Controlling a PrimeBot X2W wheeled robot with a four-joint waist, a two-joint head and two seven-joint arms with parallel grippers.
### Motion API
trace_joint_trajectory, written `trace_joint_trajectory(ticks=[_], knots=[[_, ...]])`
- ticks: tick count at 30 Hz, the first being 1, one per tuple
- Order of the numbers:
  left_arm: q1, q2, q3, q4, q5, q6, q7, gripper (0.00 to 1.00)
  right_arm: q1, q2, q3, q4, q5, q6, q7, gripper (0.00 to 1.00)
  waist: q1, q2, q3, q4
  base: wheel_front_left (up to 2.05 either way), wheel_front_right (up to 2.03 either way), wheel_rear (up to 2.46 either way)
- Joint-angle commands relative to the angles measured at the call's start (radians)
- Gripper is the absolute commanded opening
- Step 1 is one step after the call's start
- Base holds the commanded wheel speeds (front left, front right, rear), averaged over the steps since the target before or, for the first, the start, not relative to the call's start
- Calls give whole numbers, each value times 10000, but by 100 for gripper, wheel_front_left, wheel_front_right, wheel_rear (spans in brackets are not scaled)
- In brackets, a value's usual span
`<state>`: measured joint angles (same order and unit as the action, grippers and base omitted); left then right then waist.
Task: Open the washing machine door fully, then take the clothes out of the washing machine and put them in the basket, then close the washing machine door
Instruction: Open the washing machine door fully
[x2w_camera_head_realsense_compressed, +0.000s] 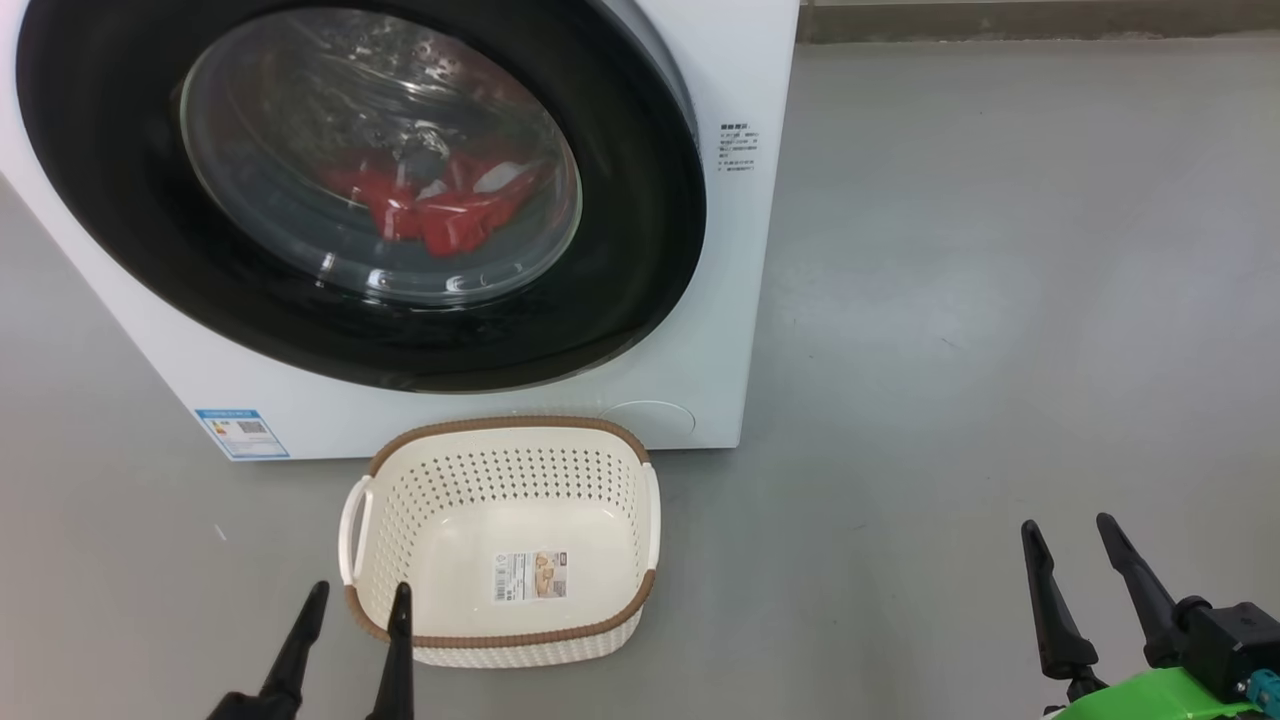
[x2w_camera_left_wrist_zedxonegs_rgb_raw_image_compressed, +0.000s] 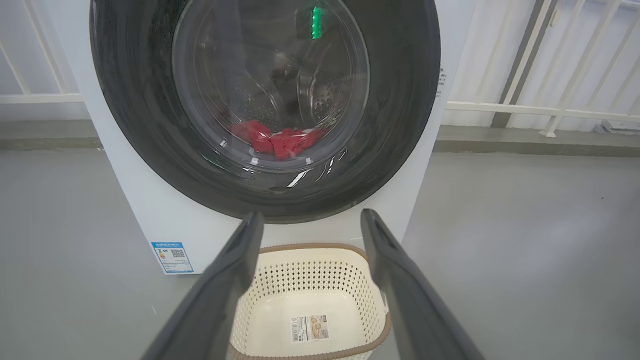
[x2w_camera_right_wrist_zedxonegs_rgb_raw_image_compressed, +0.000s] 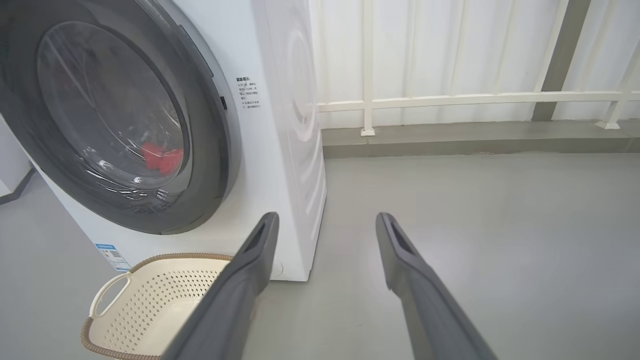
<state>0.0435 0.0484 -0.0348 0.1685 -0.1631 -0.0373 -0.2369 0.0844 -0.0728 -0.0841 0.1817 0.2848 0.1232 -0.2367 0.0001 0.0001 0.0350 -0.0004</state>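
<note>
The white washing machine stands on the floor with its black-rimmed round door closed. Red clothes lie in the drum behind the glass, also seen as red clothes in the left wrist view. The cream basket sits on the floor right in front of the machine, with only a paper label on its bottom. My left gripper is open at the basket's near left corner. My right gripper is open over bare floor, far right of the basket. Neither holds anything.
Grey floor stretches to the right of the machine. A white railing and a low kerb run along the wall behind. A blue label sticker marks the machine's lower left front.
</note>
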Motion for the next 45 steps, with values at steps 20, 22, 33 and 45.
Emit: trace_joint_trajectory(ticks=[20,22,33,45], knots=[[-42,20,447,26,201,-301,-249,100,71,-96,-128,-571,-285,75,-251,100,-1,-1,-55,-2,0,0,0],[-41,20,423,29,186,-301,-249,100,43,-91,-85,-600,-176,75,-251,100,-1,-1,-52,3,0,0,0],[-229,19,128,-175,-37,-260,-249,100,-1474,-141,947,-952,1950,75,-251,0,-1,-1,406,-12,0,0,0],[-977,19,-276,-253,-331,-202,-249,100,-4769,-610,1847,-247,5038,75,-251,0,-1,-1,1288,501,0,0,0]])
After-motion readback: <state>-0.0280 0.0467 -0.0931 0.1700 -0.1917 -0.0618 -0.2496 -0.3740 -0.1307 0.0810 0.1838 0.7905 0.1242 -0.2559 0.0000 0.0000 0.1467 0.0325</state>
